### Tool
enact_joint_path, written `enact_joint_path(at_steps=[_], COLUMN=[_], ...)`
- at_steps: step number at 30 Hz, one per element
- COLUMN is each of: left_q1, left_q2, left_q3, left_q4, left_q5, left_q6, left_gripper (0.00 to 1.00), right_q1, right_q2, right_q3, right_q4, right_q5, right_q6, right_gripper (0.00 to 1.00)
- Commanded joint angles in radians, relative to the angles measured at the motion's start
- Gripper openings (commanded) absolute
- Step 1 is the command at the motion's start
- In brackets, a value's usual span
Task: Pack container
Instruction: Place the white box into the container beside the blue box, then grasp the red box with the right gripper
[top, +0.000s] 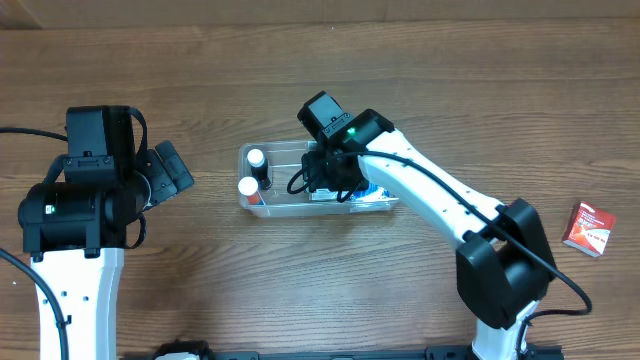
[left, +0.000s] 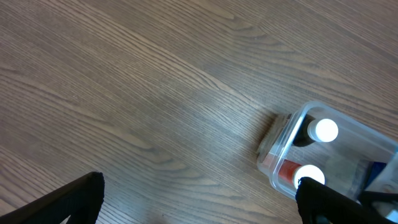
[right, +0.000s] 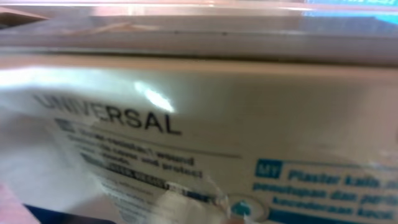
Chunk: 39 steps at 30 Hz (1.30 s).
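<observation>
The clear container (top: 280, 208) sits at the table's middle. It holds two white-capped bottles (top: 257, 158) (top: 248, 186) at its left end and a white-and-blue plaster box (top: 375, 193) to their right. My right gripper (top: 330, 172) is down inside the container over that box. The right wrist view is filled by the box's printed face (right: 205, 124), and its fingers do not show. My left gripper (top: 172, 170) is open and empty, left of the container. In the left wrist view the container's corner (left: 292, 127) and both bottle caps (left: 325, 130) (left: 309, 175) show at the right, just above the right finger.
A small red-and-white box (top: 587, 228) lies on the wooden table at the far right, apart from the container. The right arm stretches from the front right across to the container.
</observation>
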Motion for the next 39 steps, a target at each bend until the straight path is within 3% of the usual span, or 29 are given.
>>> enact_joint_path(at_steps=[1,3,8,13,20,25,31,35,39], left_q1=[0.005,0.005,0.005,0.005,0.005,0.005,0.005,0.005,0.005], left_q2=[0.002,0.002,0.002,0.002,0.002,0.002,0.002,0.002,0.002], left_q3=[0.004,0.004,0.004,0.004,0.004,0.004,0.004,0.004,0.004], left_q4=[0.000,0.000,0.000,-0.003,-0.010,-0.014,-0.013,-0.013,-0.010], left_q5=[0.005,0.005,0.005,0.005,0.004,0.004,0.004,0.004,0.004], left_q6=[0.019,0.019,0.019,0.019,0.027,0.027,0.027,0.027,0.027], left_gripper=[1.00,1.00,1.00,1.00,1.00,1.00,1.00,1.00,1.00], right_q1=[0.005,0.005,0.005,0.004,-0.048,-0.350,-0.840,-1.081,-1.212], right_q2=[0.042,0.055,0.057,0.052,-0.126,-0.327,-0.365,-0.338,-0.330], right_q3=[0.017,0.016,0.016,0.019,0.165,0.269,0.251,0.171,0.014], right_q4=[0.006,0.006,0.006,0.006,-0.141,-0.300,-0.449,-0.428,-0.337], right_q5=[0.011,0.011,0.011,0.029,0.271,0.325,0.275,0.208,0.207], right_q6=[0.008,0.008,0.008,0.008,0.013,0.065,0.009,-0.080,-0.156], right_gripper=[0.70,0.74,0.97,0.98,1.00,1.00,1.00,1.00,1.00])
